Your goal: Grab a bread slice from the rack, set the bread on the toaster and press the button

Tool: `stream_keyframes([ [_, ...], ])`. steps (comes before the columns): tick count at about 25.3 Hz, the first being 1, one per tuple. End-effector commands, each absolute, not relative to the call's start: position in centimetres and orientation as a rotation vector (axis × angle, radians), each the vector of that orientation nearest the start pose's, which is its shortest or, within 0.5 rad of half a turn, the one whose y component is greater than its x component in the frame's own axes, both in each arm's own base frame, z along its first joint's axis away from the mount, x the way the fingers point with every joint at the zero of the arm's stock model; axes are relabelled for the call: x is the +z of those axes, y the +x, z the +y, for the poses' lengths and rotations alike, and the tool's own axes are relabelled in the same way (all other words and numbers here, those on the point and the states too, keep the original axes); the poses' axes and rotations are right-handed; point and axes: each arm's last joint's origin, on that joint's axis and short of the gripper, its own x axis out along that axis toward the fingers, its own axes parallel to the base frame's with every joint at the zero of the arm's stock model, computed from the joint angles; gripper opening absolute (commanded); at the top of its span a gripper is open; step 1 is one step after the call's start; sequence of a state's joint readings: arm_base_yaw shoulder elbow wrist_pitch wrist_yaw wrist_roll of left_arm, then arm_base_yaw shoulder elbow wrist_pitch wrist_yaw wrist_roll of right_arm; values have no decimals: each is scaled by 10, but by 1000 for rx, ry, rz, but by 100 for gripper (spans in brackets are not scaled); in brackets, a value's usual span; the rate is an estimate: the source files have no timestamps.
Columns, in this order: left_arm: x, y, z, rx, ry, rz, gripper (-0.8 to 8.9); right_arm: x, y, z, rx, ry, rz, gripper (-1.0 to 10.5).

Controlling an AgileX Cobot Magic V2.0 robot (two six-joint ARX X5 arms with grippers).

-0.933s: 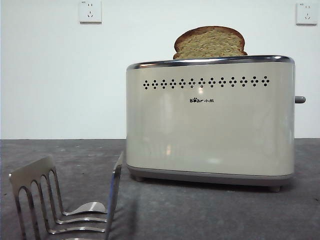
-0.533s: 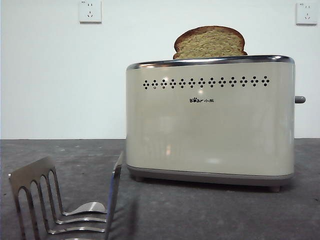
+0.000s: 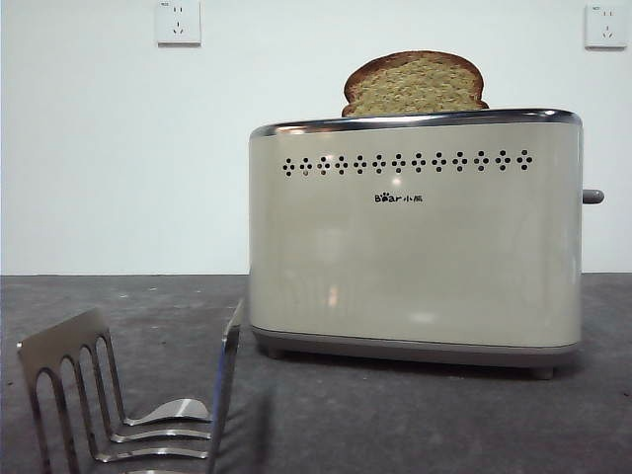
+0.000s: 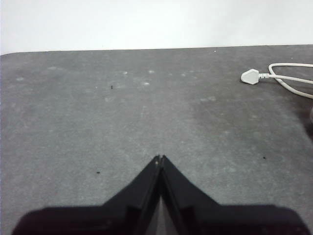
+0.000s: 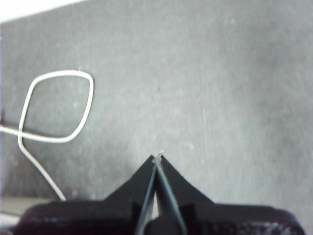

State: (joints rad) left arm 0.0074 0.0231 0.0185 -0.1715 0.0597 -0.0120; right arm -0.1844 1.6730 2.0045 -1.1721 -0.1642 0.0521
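Note:
The slice of bread (image 3: 415, 85) stands upright in the top slot of the cream toaster (image 3: 415, 242), its domed top showing above the chrome rim. The grey button (image 3: 592, 197) sticks out of the toaster's right end. The silver rack (image 3: 128, 405) stands empty at the front left. Neither arm shows in the front view. My left gripper (image 4: 160, 158) is shut and empty above bare grey table. My right gripper (image 5: 157, 157) is shut and empty above the table.
A white plug (image 4: 252, 76) with its cable lies on the table in the left wrist view. A white cable loop (image 5: 56, 105) lies near my right gripper. Two white wall sockets (image 3: 178, 22) sit on the back wall.

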Motion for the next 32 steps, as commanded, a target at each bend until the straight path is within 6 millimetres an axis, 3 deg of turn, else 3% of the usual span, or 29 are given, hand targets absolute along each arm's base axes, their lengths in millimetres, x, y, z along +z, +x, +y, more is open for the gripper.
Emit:
stream_keyframes([
  [1, 148, 97, -1, -52, -24, 187, -4, 431, 322, -55, -39, 186, 808, 0],
  [11, 144, 99, -1, -52, -26, 233, -4, 430, 321, -57, -83, 169, 813, 0],
  [14, 144, 100, -1, -52, -26, 238, -4, 433, 298, -51, -138, 131, 761, 0],
  [16, 144, 100, -1, -52, -26, 239, -4, 423, 279, -43, -124, 114, 669, 0],
  [21, 144, 100, -1, -51, -26, 241, -4, 355, 228, -34, -118, 87, 404, 0],
  [24, 144, 100, -1, -52, -26, 242, -4, 305, 185, -25, -126, 76, 399, 0],
  [32, 143, 100, -1, -51, -26, 247, -4, 189, 118, -14, -151, 56, 437, 0],
])
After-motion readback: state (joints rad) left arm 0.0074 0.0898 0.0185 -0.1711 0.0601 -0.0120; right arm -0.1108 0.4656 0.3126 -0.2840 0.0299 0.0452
